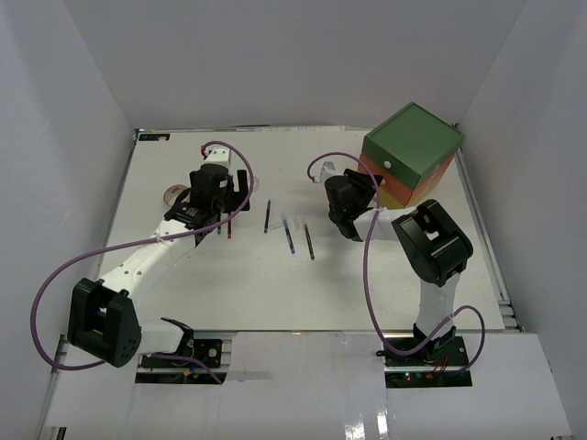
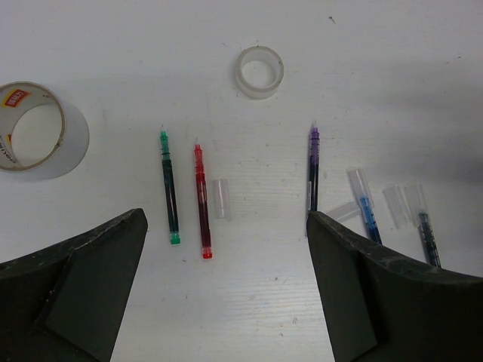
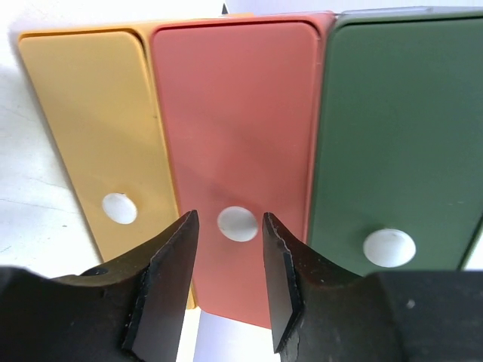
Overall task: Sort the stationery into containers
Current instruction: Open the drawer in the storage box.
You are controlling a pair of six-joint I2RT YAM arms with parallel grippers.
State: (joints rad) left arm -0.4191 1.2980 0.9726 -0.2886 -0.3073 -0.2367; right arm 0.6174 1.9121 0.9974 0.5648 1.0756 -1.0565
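Observation:
The three-drawer chest (image 1: pixel 413 156) stands at the back right, all drawers shut. In the right wrist view I see its yellow (image 3: pixel 90 128), orange-red (image 3: pixel 238 113) and green (image 3: pixel 400 128) drawer fronts. My right gripper (image 3: pixel 230 219) is open, its jaws either side of the middle drawer's white knob (image 3: pixel 238 224) without gripping it. My left gripper (image 2: pixel 226 219) is open and empty above a green pen (image 2: pixel 170 188) and a red pen (image 2: pixel 202 202). A purple pen (image 2: pixel 313 166), a blue pen (image 2: pixel 367 215), a beige tape roll (image 2: pixel 30 124) and a clear tape roll (image 2: pixel 259 72) lie around.
Loose clear pen caps (image 2: pixel 220 198) lie among the pens. A dark pen (image 2: pixel 426 234) lies at the right edge of the left wrist view. Three pens (image 1: pixel 289 236) lie mid-table between the arms. White walls enclose the table (image 1: pixel 275 293).

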